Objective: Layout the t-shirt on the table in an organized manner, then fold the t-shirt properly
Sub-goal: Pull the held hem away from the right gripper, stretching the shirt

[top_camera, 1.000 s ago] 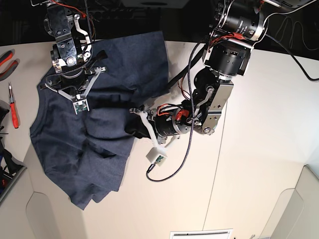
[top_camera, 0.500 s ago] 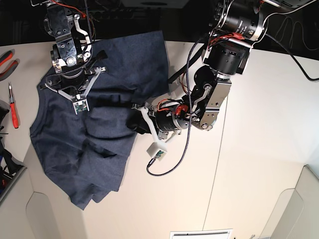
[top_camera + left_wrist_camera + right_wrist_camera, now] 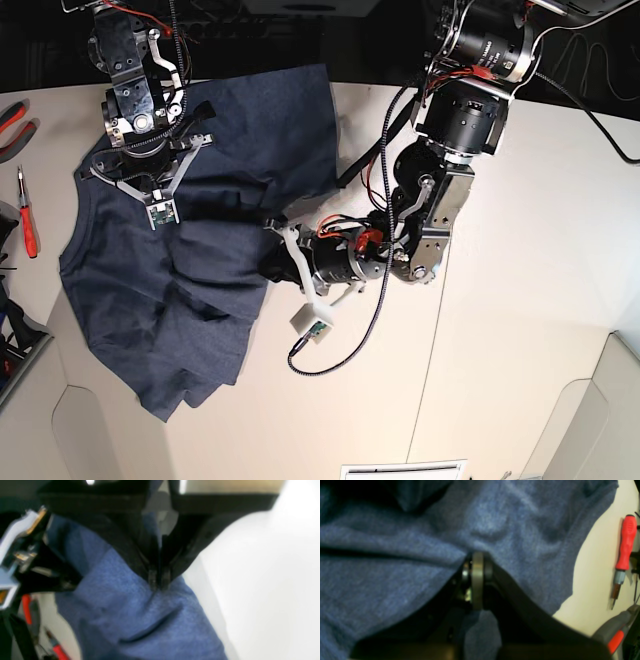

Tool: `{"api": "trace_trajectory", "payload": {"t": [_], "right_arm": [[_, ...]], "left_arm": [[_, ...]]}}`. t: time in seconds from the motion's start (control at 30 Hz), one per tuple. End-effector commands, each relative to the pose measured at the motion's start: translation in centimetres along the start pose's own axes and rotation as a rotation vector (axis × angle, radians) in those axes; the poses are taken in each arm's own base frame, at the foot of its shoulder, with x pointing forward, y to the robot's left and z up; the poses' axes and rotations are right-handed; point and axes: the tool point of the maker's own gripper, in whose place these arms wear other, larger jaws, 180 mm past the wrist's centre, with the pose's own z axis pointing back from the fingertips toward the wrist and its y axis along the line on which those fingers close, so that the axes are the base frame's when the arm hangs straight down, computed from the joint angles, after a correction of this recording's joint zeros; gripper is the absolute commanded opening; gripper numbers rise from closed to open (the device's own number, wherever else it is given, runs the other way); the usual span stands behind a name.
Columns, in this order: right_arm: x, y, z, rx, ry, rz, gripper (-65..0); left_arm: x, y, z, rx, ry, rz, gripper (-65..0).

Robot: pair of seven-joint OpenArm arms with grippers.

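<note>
The navy-blue t-shirt lies rumpled on the left part of the off-white table, with no lettering showing. My left gripper reaches in low from the right to the shirt's right edge. In the left wrist view its jaws are shut on a pinch of the blue fabric. My right gripper is over the shirt's upper left part. In the right wrist view it is shut on a fold of the cloth.
A red-handled screwdriver and red-handled pliers lie at the table's left edge beside the shirt. The left arm's cable loops on the table below its wrist. A thin dark seam runs down the tabletop.
My left gripper has gone from open to shut on the shirt's right edge, and its wrist has shifted slightly down and left. The right arm has not moved.
</note>
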Motion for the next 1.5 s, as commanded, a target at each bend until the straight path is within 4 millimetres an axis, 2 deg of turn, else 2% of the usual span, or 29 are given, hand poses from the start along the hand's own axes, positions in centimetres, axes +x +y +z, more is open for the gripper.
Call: {"api": "trace_trajectory", "payload": {"t": [0.0, 0.2, 0.33, 0.5, 0.63, 0.73, 0.9, 1.03, 1.13, 1.3, 1.4, 1.47], "right_arm": [[-0.7, 0.4, 0.0, 0.023, 0.031, 0.003, -65.0], [-0.7, 0.4, 0.0, 0.023, 0.032, 0.003, -65.0], [-0.8, 0.4, 0.0, 0.023, 0.035, 0.003, -65.0], [-0.8, 0.4, 0.0, 0.023, 0.038, 0.003, -65.0], [-0.8, 0.4, 0.0, 0.023, 0.039, 0.004, -65.0], [-0.8, 0.4, 0.0, 0.023, 0.039, 0.004, -65.0], [-0.8, 0.4, 0.0, 0.023, 0.039, 0.004, -65.0], [-1.0, 0.3, 0.0, 0.022, 0.047, 0.004, -65.0], [-1.0, 0.2, 0.0, 0.013, 0.049, 0.012, -65.0], [-1.0, 0.0, 0.0, 0.0, 0.049, 0.007, -65.0], [-1.0, 0.0, 0.0, 0.0, 0.049, 0.007, -65.0], [-1.0, 0.0, 0.0, 0.0, 0.048, 0.007, -65.0]], "left_arm": [[3.1, -0.3, 0.7, -0.012, -0.063, -0.043, -65.0], [5.1, 1.0, 3.6, 0.078, -0.032, -0.133, -65.0], [5.1, 2.1, 4.9, 0.127, 0.004, -0.186, -65.0], [4.8, 4.6, 6.7, 0.239, 0.064, -0.286, -65.0], [5.3, 6.3, 8.4, 0.325, 0.08, -0.345, -65.0], [7.0, 7.5, 10.1, 0.423, 0.043, -0.371, -65.0], [10.9, 6.6, 12.0, 0.495, -0.084, -0.422, -65.0], [11.7, 6.7, 12.5, 0.528, -0.116, -0.452, -65.0], [11.8, 8.6, 13.8, 0.647, -0.084, -0.501, -65.0], [12.0, 13.5, 19.1, 0.954, -0.05, -0.529, -65.0], [11.3, 15.5, 22.0, 1.089, -0.028, -0.536, -65.0], [10.4, 16.3, 23.1, 1.128, -0.01, -0.531, -65.0]]}}
